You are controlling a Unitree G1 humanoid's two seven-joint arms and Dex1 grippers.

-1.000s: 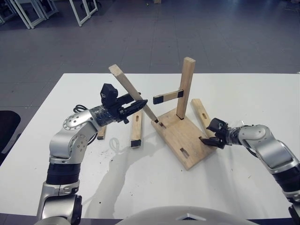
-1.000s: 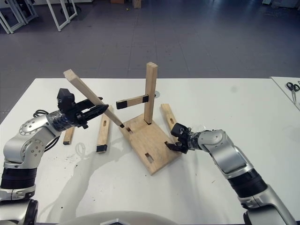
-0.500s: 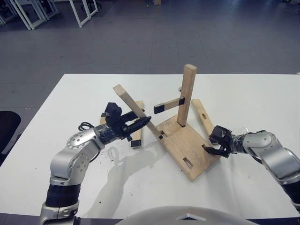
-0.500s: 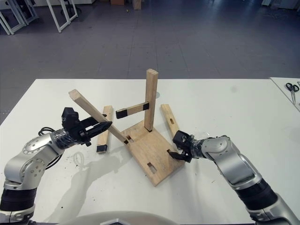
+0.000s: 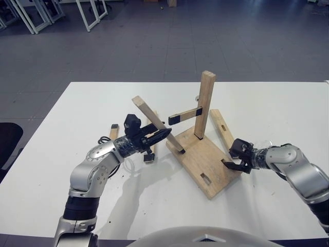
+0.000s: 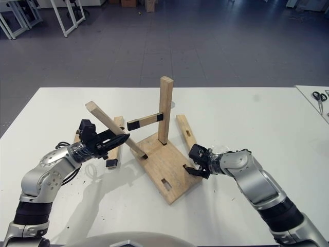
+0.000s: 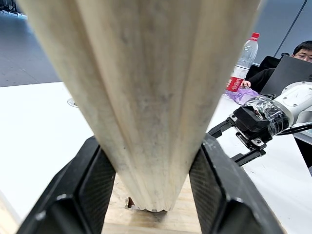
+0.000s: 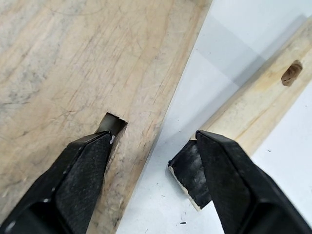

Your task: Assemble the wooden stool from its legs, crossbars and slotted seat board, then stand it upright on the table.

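Around a tilted leg (image 5: pixel 148 113), the left gripper (image 5: pixel 161 135) pinches tight.
The leg's lower end meets a slot in the seat board (image 5: pixel 203 154) on the table (image 5: pixel 77 113); the right gripper (image 5: pixel 229 164), fingers spread, straddles the board's right edge beside a loose leg (image 5: pixel 220 126); another leg (image 5: pixel 205 103) stands upright.

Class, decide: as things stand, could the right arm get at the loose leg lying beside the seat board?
Probably yes: the right gripper hangs open at the seat board's edge, right beside that loose leg, with nothing between.
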